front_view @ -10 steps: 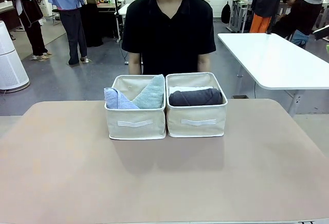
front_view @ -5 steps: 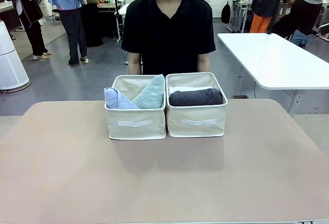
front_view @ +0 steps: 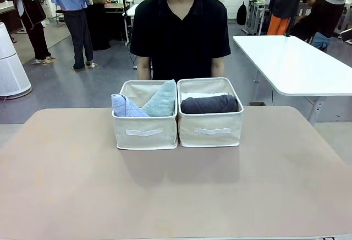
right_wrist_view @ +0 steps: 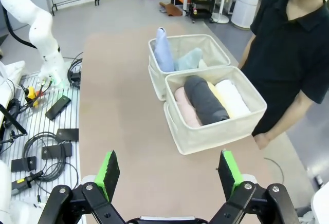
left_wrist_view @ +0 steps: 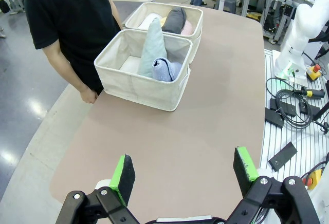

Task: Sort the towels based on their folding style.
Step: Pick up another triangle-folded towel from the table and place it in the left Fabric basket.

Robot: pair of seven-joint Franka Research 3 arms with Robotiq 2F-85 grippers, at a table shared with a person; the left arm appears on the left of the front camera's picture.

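A: What are the grippers doing at this moment?

B: The left gripper point(left_wrist_view: 184, 173), at the bottom of its wrist view, is standing with its jaws spread wide and is carrying nothing. The right gripper point(right_wrist_view: 170, 173) is doing the same at the bottom of its own view: wide apart, empty, above bare table point(front_view: 176, 190).

A: And where are the towels lying?

B: All are sitting inside the two beige bins in the middle of the front view. The left bin point(front_view: 145, 131) is holding the two cone-folded ones, the light blue towel point(front_view: 124, 107) and the grey-green towel point(front_view: 161, 100), both standing upright. The right bin point(front_view: 210, 127) is holding the rolled ones: the dark grey roll point(right_wrist_view: 205, 100), with the pale pink roll point(right_wrist_view: 184, 108) on one side of it, then the yellow roll point(right_wrist_view: 215, 93) and the white roll point(right_wrist_view: 232, 97) on the other.

A: So how much is remaining?

B: I am judging that the sorting is finished; no towel is lying loose on the table.

A: Is anything hard to see?

B: The yellow roll is showing only as a narrow strip. The person point(front_view: 180, 31) is standing behind the bins, hands hidden in the front view.
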